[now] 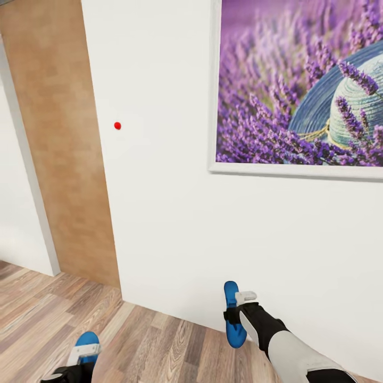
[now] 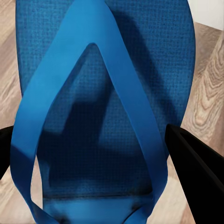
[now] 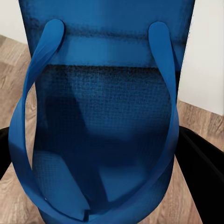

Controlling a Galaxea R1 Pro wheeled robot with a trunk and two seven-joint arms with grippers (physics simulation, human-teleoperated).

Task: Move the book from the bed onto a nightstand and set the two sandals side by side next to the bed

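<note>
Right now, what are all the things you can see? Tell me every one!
Sandals: 2, bright blue, one held in the left pincer low at the head view's left, one held in the right pincer near the wall.
Picture: 1, purple lavender with a blue-grey hat, white frame, on the wall at upper right.
Red dot: 1, red, on the wall.
Wall: white.
Wood panel: 1, light brown, at left.
Floor: mixed-tone wood planks.
Robot's arms: 2, black and white; right forearm.
</note>
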